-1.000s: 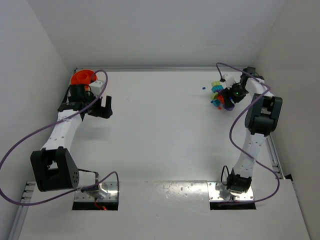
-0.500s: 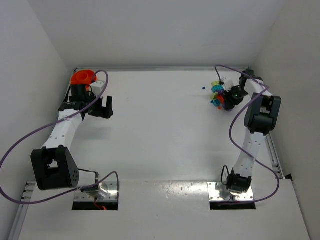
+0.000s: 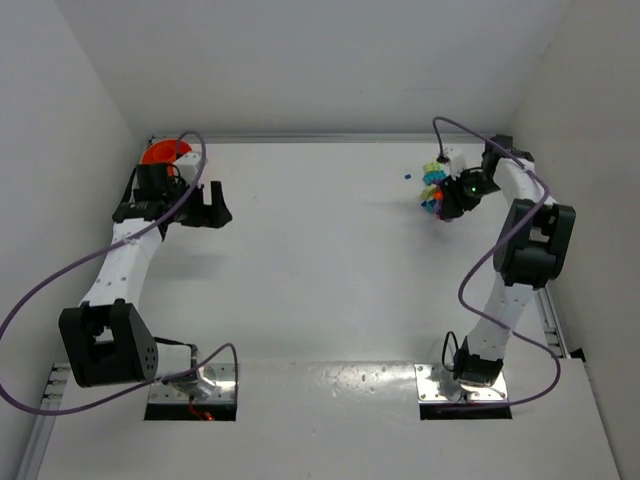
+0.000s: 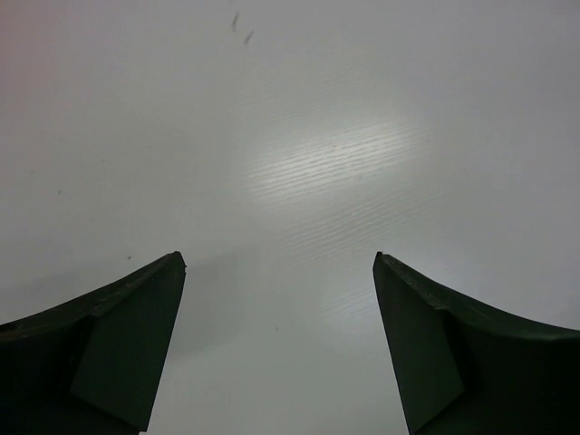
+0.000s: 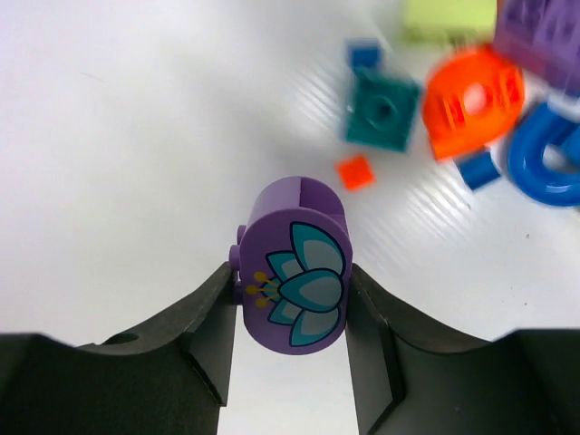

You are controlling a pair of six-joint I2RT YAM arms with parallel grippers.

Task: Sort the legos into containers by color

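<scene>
Changed over the last second: closed the right gripper [image 3: 445, 205] from fairly wide down to roughly half span, onto a purple brick [image 5: 294, 272] with a flower print. Clamped now on both sides, no gap at either of the fingers [image 5: 204, 335]. Probably lifted just clear of the table [image 3: 320, 260], judging by the blur underneath. Rest of the pile [image 3: 433, 180] sits up and right in the wrist view: teal brick [image 5: 382, 109], orange piece [image 5: 471, 100], some blue. Also raised the right arm [image 3: 520, 250] a bit. Swung the left wrist [image 3: 155, 185] back over the orange bowl [image 3: 165, 151], hiding part of it in the far-left corner.

Reading for the task: one purple pick secured, not yet sorted. Needs carrying off from the far-right pile. No purple container visible, only the orange bowl, well apart across the table.

Left gripper [image 4: 279, 261]: spread nearly full, holding nothing, touching nothing, only bare table between the tips.
</scene>
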